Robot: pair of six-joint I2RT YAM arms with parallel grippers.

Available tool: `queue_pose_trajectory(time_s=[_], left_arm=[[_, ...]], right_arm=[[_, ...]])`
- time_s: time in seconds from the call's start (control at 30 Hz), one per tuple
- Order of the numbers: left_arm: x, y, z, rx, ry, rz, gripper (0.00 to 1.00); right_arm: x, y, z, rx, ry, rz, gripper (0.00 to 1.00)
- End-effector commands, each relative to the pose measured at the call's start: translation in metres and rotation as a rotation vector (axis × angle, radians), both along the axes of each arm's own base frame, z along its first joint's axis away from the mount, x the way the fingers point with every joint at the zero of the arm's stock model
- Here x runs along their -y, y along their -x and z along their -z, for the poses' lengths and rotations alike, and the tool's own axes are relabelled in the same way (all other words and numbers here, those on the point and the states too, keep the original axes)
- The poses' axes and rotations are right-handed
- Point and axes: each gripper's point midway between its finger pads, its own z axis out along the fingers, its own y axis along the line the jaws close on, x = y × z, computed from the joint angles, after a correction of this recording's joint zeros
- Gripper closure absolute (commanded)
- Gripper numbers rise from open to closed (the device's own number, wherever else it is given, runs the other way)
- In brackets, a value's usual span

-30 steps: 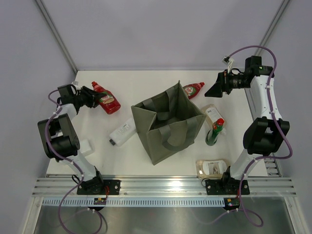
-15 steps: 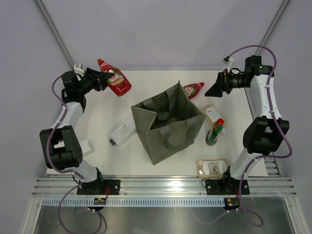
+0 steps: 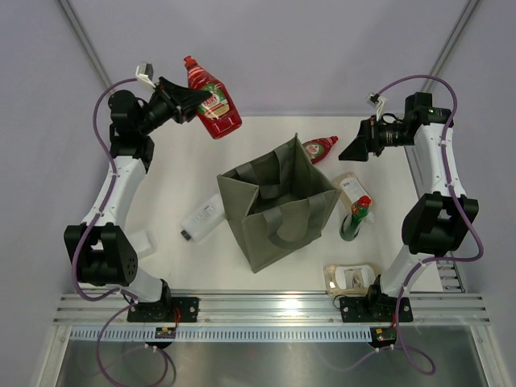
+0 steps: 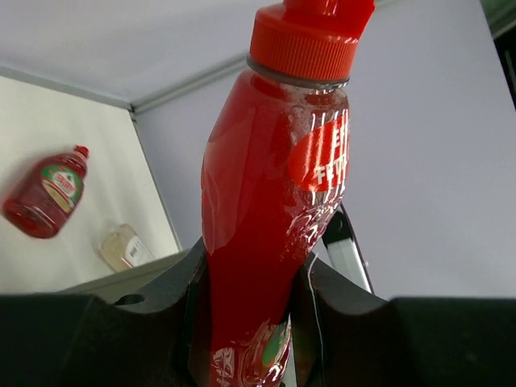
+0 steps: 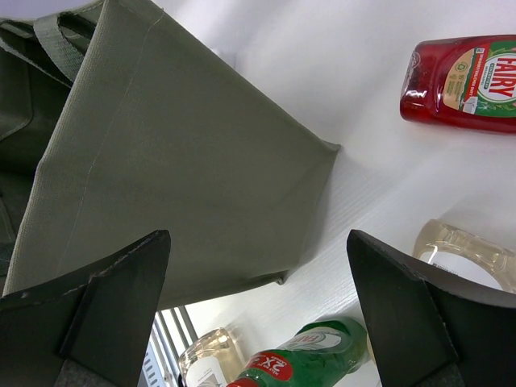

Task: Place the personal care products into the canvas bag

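Well, my left gripper (image 3: 193, 101) squeezes the red bottle (image 3: 216, 109) around the middle of its body and holds it up in the air, over the far left of the worktop (image 3: 185, 173). The canvas bag (image 3: 278, 201) stands in the middle. My right gripper (image 3: 355, 149) hangs spread wide near the other red bottle (image 3: 319, 148).

From above and behind, the top camera took in the whole table (image 3: 185, 161). The left wrist camera hugged its red bottle (image 4: 266, 201); the right looked down on the canvas bag (image 5: 161, 161) (all saw the other bottle (image 5: 463, 71)).
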Motion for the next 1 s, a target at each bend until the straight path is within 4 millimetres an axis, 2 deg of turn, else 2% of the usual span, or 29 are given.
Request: queue_pose_trajectory(time_s=[0.0, 0.07, 0.13, 0.17, 0.33, 0.37, 0.43, 0.47, 0.53, 0.57, 0.6, 0.7, 0.73, 0.8, 0.87, 0.97], left_arm=[[0.033, 0.058, -0.072, 0.230, -0.019, 0.125, 1.00], [0.050, 0.073, -0.075, 0.273, -0.052, 0.171, 1.00], [0.070, 0.086, -0.070, 0.258, -0.081, 0.229, 1.00], [0.076, 0.091, -0.076, 0.311, -0.118, 0.234, 1.00], [0.114, 0.105, -0.053, 0.270, -0.286, 0.290, 1.00], [0.118, 0.107, -0.041, 0.259, -0.340, 0.304, 1.00], [0.131, 0.111, -0.035, 0.262, -0.391, 0.312, 1.00], [0.132, 0.112, -0.020, 0.239, -0.451, 0.324, 1.00], [0.142, 0.111, -0.007, 0.222, -0.514, 0.319, 0.99], [0.143, 0.113, 0.007, 0.206, -0.567, 0.328, 0.97], [0.145, 0.106, 0.017, 0.184, -0.601, 0.309, 0.96], [0.153, 0.106, 0.044, 0.149, -0.693, 0.307, 0.83], [0.156, 0.103, 0.052, 0.141, -0.715, 0.311, 0.69], [0.160, 0.100, 0.061, 0.127, -0.750, 0.300, 0.51], [0.169, 0.102, 0.065, 0.139, -0.774, 0.314, 0.36], [0.173, 0.103, 0.062, 0.165, -0.794, 0.317, 0.26]], right_arm=[[-0.001, 0.001, -0.015, 0.046, -0.018, -0.015, 0.01], [-0.001, 0.002, -0.015, 0.047, -0.017, -0.016, 0.00], [-0.001, 0.002, -0.014, 0.042, -0.015, -0.015, 0.01], [-0.001, 0.002, -0.013, 0.042, -0.016, -0.016, 0.00], [0.001, 0.002, -0.011, 0.052, 0.008, -0.020, 0.01], [0.002, 0.002, -0.012, 0.058, 0.016, -0.020, 0.01], [0.004, 0.002, -0.009, 0.062, 0.032, -0.018, 0.00], [0.004, 0.002, -0.008, 0.062, 0.035, -0.017, 0.01], [0.005, 0.000, -0.005, 0.061, 0.044, -0.012, 0.01], [0.005, -0.001, -0.004, 0.040, 0.036, 0.003, 0.00], [0.006, -0.005, -0.001, 0.041, 0.036, 0.015, 0.01], [0.006, -0.015, 0.001, 0.027, 0.026, 0.066, 0.00], [0.006, -0.017, 0.000, -0.005, 0.017, 0.106, 0.01], [0.010, -0.029, 0.007, 0.004, 0.045, 0.153, 0.01], [0.010, -0.036, 0.011, -0.024, 0.057, 0.209, 0.01], [0.014, -0.059, 0.026, -0.091, 0.068, 0.360, 0.00]])
